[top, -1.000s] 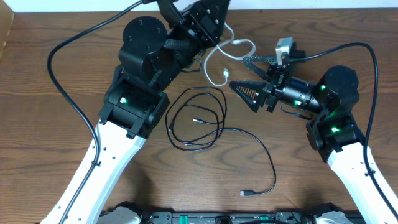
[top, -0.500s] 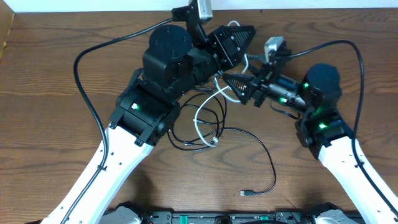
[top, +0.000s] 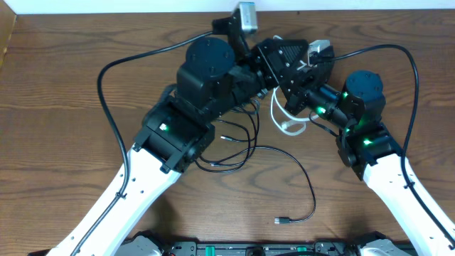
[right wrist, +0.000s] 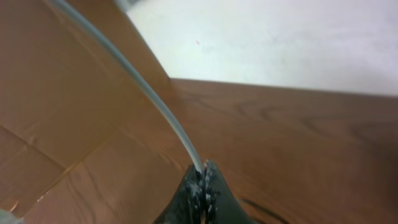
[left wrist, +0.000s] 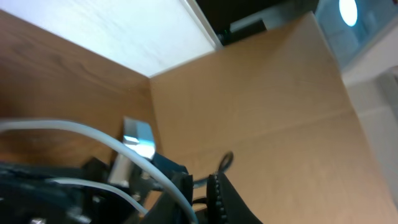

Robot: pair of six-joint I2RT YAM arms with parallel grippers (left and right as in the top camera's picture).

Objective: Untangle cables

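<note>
The white cable (top: 274, 112) hangs in a loop below my two grippers at the back middle of the table. My right gripper (top: 293, 91) is shut on it; in the right wrist view the jaws (right wrist: 203, 169) pinch the white cable (right wrist: 168, 119), which runs up and to the left. My left gripper (top: 290, 62) is right beside it. Its jaws (left wrist: 200, 176) show a slim gap, and the white cable (left wrist: 68, 126) runs along the left finger into it; whether it is still pinched does not show. The black cable (top: 238, 153) lies looped on the table, its plug (top: 282, 221) near the front.
A cardboard box (top: 6, 35) stands at the far left edge and also shows as a cardboard wall (left wrist: 261, 93). Thick black arm wires (top: 103, 78) arc over the table on both sides. The table's back edge meets a white wall (right wrist: 280, 37).
Both grippers came together as the left one drifted right. The right gripper closed on the white cable. The white cable rose off the black loops and now hangs farther right.
</note>
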